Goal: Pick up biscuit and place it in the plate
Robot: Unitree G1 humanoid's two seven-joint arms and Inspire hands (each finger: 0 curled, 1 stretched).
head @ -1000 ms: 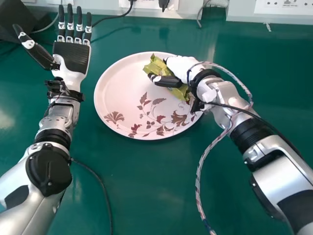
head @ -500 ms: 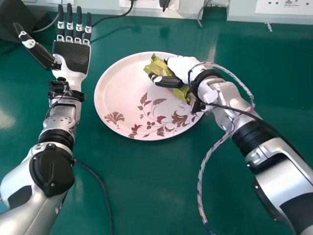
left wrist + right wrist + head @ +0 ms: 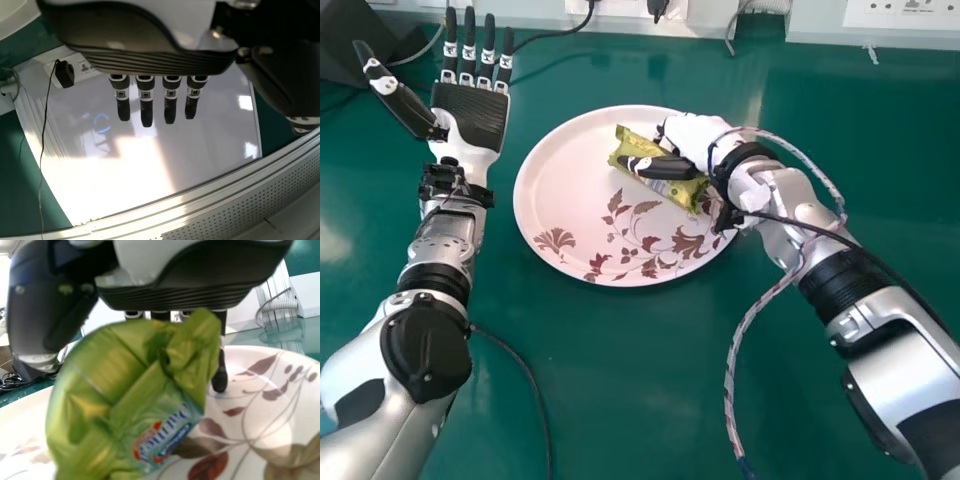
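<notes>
My right hand (image 3: pixel 692 134) is over the right part of the floral plate (image 3: pixel 555 190), its thumb crossing above the green biscuit packet (image 3: pixel 641 146). The packet lies slanted within the rim. In the right wrist view, the packet (image 3: pixel 120 390) is large in front of my right hand (image 3: pixel 170 282), whose fingers hang fairly straight behind it while the thumb stands apart at one side. Part of the packet is hidden under the hand. My left hand (image 3: pixel 470 115) is held up left of the plate, palm up with fingers straight; the left wrist view shows the left hand (image 3: pixel 145 55) too.
A green table (image 3: pixel 610 390) carries the plate. At the back left is a dark box (image 3: pixel 360 40), with cables and wall sockets along the back edge. A braided cable (image 3: pixel 732 370) loops from my right wrist to the table's front.
The packet has tipped over and lies flatter, its left end shifted left and down. My right thumb has moved slightly left. The left hand has shifted slightly right.
</notes>
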